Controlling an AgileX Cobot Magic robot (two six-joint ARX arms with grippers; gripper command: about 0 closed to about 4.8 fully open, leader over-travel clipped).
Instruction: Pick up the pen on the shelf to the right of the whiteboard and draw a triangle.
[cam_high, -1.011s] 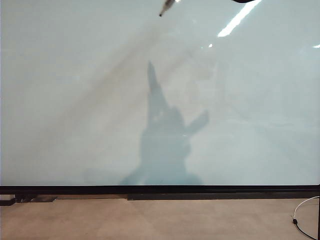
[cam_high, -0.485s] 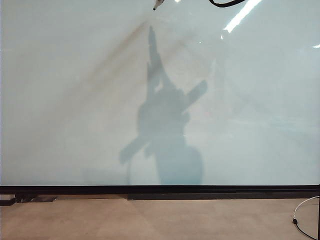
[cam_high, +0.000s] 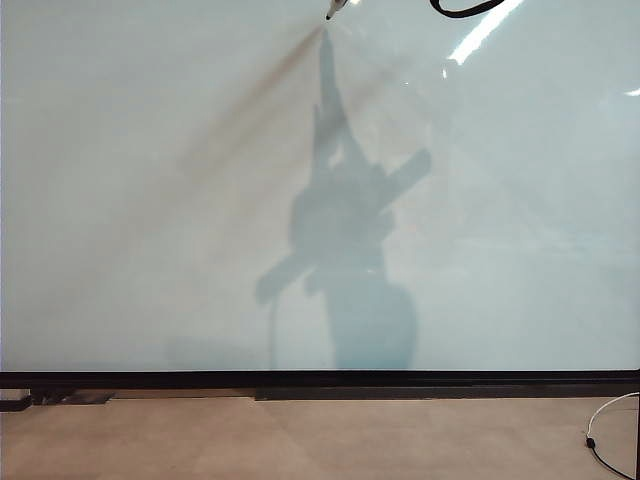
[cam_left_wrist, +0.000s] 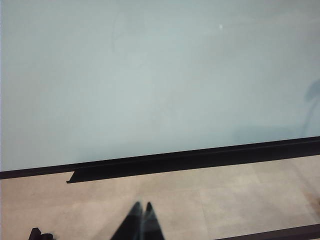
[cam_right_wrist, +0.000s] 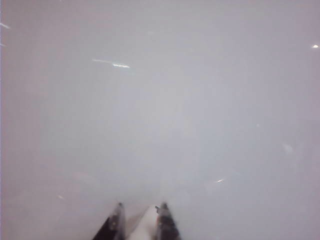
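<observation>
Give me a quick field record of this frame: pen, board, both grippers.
pen: tip at top edge of exterior view, near the whiteboard
triangle: none drawn yet
right gripper: shut on pen, facing the board
left gripper: shut, low by the board's black frame, holding nothing
shadow: arm shadow on the board

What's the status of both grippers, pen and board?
Right gripper shut on pen, tip near whiteboard top. Left gripper shut, idle near frame. No triangle yet. Nothing in the way.
</observation>
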